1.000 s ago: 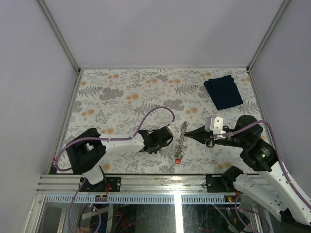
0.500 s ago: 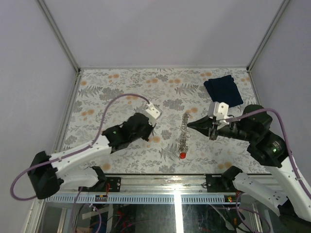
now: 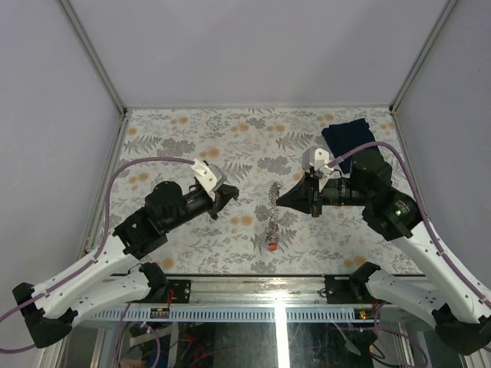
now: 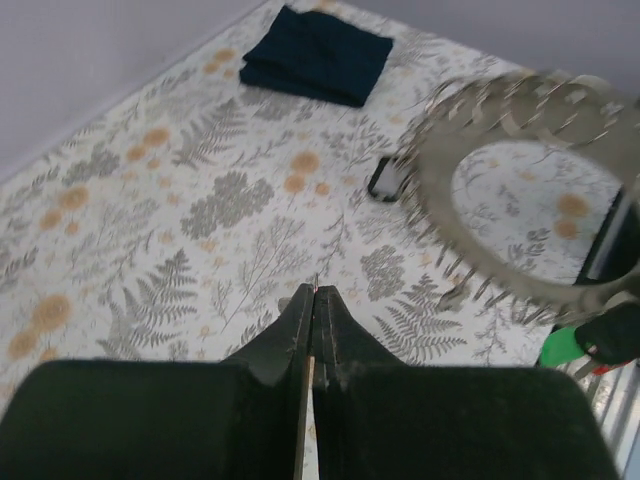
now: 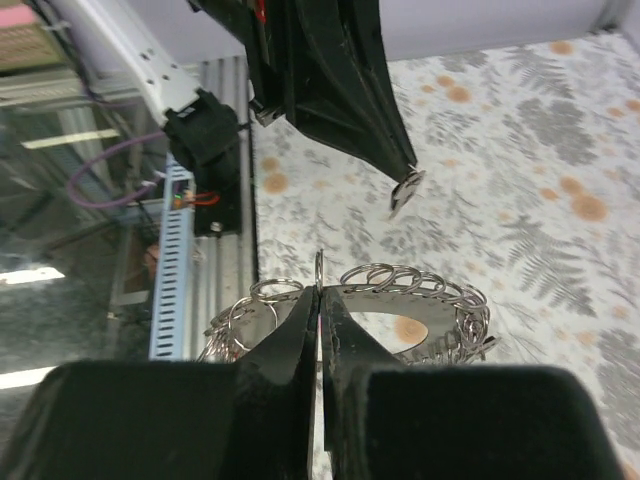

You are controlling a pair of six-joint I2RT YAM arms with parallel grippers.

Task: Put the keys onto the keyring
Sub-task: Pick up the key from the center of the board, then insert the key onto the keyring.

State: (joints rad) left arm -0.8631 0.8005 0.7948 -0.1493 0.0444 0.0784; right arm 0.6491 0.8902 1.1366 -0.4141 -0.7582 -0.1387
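1 keyring (image 3: 271, 222) in right gripper (image 3: 278, 202)

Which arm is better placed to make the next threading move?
Probably left: the left gripper pinches a small metal piece in the air facing the keyring, which the right gripper holds lifted.

mid-table: keyring (image 3: 272, 221) hangs from right gripper (image 3: 278, 203), with open space between it and left gripper (image 3: 232, 192), which pinches a small metal piece (image 5: 405, 190) | far right corner: cloth (image 3: 349, 138), right arm over its near edge | table (image 3: 161, 134) left and far side: open room
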